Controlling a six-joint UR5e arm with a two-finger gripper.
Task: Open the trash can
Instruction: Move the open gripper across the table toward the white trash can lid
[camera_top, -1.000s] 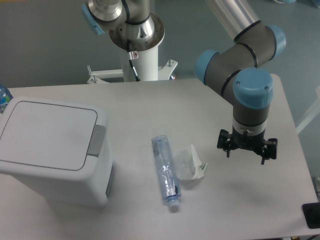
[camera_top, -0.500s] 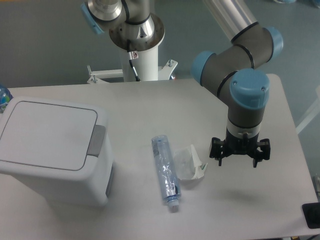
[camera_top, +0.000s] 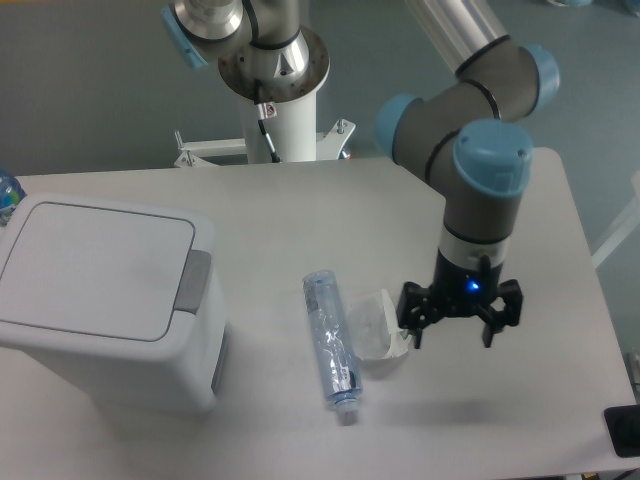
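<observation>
Gripper (camera_top: 452, 326) hangs above the table in the lower right of centre, fingers spread apart, nothing held.

Trash can (camera_top: 105, 300) sits at the left edge of frame, lid (camera_top: 95, 268) flat and shut, grey push tab (camera_top: 194, 281) on the lid's right-hand side, facing toward the arm. So the can is well apart from the gripper, off to its left and about level in the picture.

Judging by this, we're in the approach step; no contact yet. Next move calls for a short traverse left, then coming down onto the bottle to grasp it.

Between them on the white table (camera_top: 300, 210): a clear plastic bottle (camera_top: 330, 344) lying on its side, and a crumpled clear wrapper (camera_top: 378, 326) just left of the gripper. Traverse should stay high enough to clear the wrapper.
</observation>
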